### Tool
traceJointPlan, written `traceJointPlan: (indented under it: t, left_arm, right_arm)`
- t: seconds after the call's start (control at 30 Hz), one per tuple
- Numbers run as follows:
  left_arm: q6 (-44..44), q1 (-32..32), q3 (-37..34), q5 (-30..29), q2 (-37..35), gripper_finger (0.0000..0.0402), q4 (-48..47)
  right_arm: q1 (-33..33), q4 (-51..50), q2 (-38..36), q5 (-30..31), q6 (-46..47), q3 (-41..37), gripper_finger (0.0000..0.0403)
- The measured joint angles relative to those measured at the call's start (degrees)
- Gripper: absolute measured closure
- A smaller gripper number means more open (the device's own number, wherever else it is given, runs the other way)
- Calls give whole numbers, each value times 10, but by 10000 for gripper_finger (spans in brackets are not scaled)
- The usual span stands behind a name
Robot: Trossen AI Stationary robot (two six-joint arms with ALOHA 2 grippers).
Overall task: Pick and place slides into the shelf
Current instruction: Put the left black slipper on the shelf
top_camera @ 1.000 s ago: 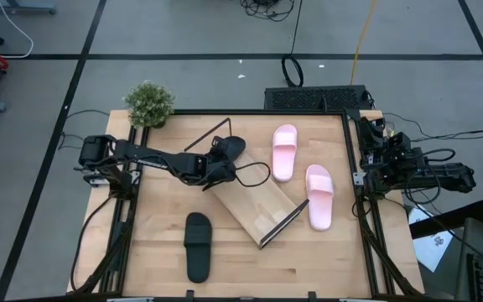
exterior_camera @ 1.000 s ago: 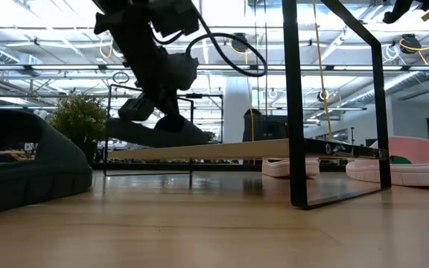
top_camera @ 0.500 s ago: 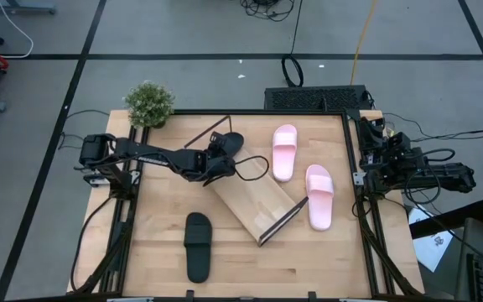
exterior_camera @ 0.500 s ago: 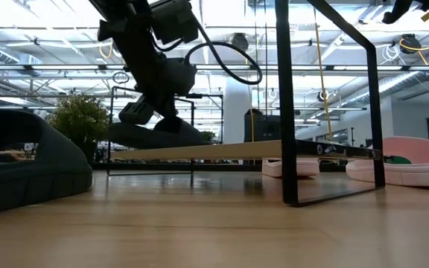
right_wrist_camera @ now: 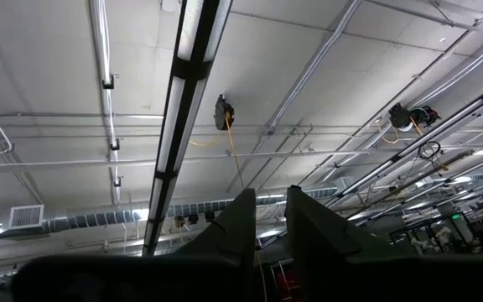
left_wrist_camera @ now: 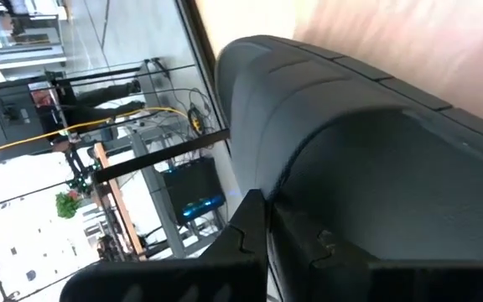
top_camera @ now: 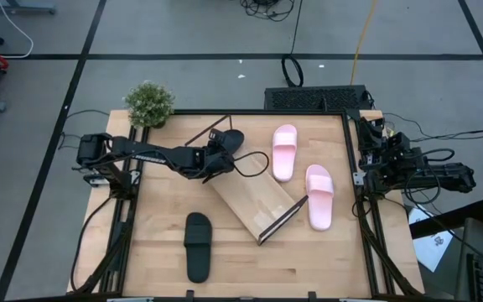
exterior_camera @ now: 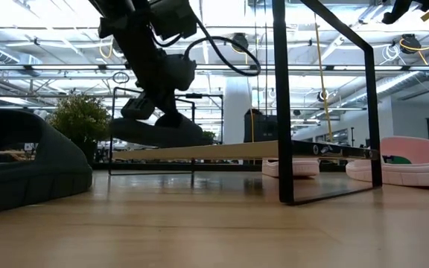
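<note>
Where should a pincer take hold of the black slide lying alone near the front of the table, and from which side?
Grip the black slide across its wide strap, coming straight down from above. It lies flat and sole-down on the table, lengthwise front to back, with bare wood on both long sides, so fingers could probably straddle the strap's raised arch. The left pincer is busy with the other black slide at the shelf.

The left gripper (top_camera: 217,157) with its held black slide (top_camera: 226,143) has shifted slightly toward the back; the shelf (top_camera: 250,199) has moved slightly the same way.
</note>
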Motion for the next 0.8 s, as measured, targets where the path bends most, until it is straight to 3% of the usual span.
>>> traceJointPlan:
  t: [0.43,0.8]
  left_arm:
    - [-19,10,-1,22,0,401,2]
    - [-27,8,-43,27,0,402,27]
  right_arm:
    - [0,-7,0,0,1,0,344]
    - [0,-7,0,0,1,0,344]
